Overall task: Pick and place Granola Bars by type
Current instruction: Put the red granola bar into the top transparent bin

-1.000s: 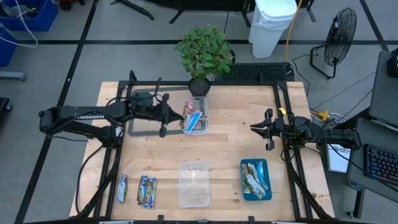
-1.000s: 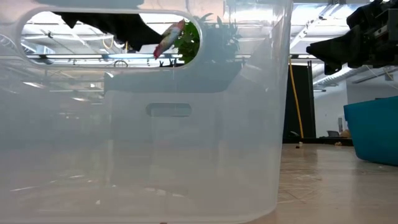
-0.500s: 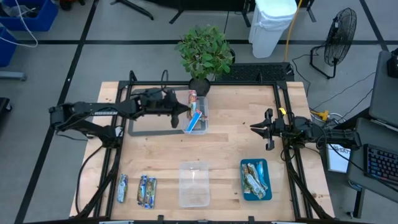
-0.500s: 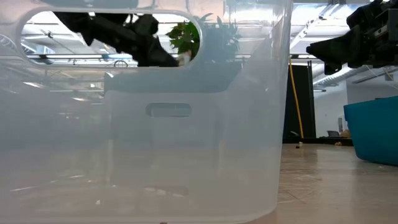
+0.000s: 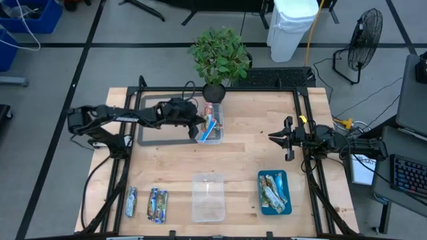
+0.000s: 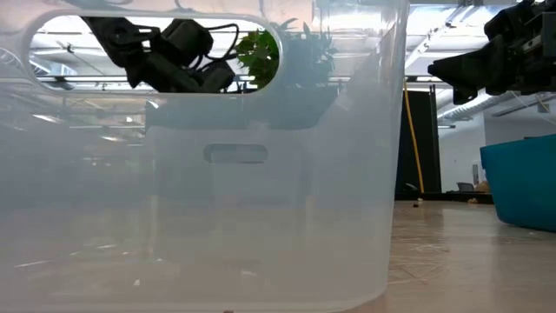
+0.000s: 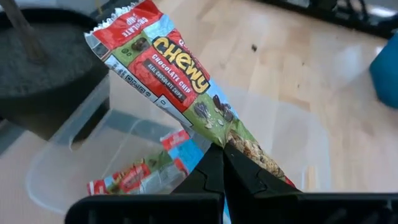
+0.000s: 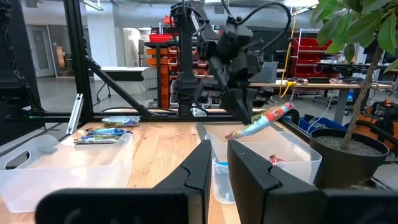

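Note:
My left gripper (image 7: 222, 154) is shut on a red-blue granola bar (image 7: 177, 71) over the far clear tub (image 5: 211, 135), which stands by the plant pot. In the right wrist view the bar (image 8: 264, 120) hangs above the tub's rim. Another red-blue bar (image 7: 134, 177) lies on the tub's floor. Several silvery teal bars lie in the teal tray (image 5: 261, 200) at the front right. More bars (image 5: 157, 204) lie on the table at the front left. My right gripper (image 5: 272, 137) waits at the right, with a narrow gap between its fingers and nothing in it. My left gripper pinches one end of the bar (image 7: 235, 142) between its two fingertips. The fingers come from the table's left and slant downward. The rest of the bar sticks out past them, slanting up over the tub. It is lowered toward the tub.
A second clear tub (image 5: 208, 197) stands at the front middle and fills the low view. A potted plant (image 5: 219, 57) stands at the far edge beside the far tub. A flat grey tray (image 5: 157, 139) lies left of the far tub. Bare wood lies between the tubs.
My left gripper has gone toward the table's right edge and down to the far tub, rolling as it went. The bar has come with it and now stands over the tub. My right gripper has kept still.

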Robot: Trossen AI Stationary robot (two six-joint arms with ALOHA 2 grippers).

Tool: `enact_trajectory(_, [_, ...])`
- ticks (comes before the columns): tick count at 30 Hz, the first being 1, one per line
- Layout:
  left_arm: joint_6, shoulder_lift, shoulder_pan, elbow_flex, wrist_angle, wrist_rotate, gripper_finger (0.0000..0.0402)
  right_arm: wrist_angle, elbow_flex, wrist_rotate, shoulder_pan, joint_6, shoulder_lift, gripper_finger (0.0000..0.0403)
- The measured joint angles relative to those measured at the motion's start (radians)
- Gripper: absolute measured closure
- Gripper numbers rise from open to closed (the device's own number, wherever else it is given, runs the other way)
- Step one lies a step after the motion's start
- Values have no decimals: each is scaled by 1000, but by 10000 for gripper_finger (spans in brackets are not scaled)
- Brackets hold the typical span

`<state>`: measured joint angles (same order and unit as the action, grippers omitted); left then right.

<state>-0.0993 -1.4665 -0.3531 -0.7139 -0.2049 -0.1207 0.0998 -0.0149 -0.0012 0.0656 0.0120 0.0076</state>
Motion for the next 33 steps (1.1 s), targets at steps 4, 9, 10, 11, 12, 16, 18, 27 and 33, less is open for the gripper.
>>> enact_trajectory(4, [1, -40, 0, 0, -5, 1, 399, 0, 0, 0, 0, 0, 0, 358])
enact_trajectory(9, [-5, -84, 0, 0, 5, 44, 398, 0, 0, 0, 0, 0, 0, 359])
enact_trajectory(10, [-5, -90, 0, 0, 6, 48, 399, 0, 0, 0, 0, 0, 0, 359])
enact_trajectory(11, [-5, -96, 0, 0, 6, 53, 399, 0, 0, 0, 0, 0, 0, 359])
enact_trajectory(12, [-6, -100, 0, 0, 5, 54, 399, 0, 0, 0, 0, 0, 0, 358])
enact_trajectory(16, [-6, -101, 0, 0, 6, 54, 399, 0, 0, 0, 0, 0, 0, 358])
enact_trajectory(18, [-6, -101, 0, 0, 13, 54, 399, 0, 0, 0, 0, 0, 0, 359])
enact_trajectory(27, [-21, -101, -2, 0, 100, 123, 396, 0, 0, 0, 0, 0, 0, 359])
enact_trajectory(33, [-32, -100, -1, 0, 99, 122, 399, 0, 0, 0, 0, 0, 0, 358])
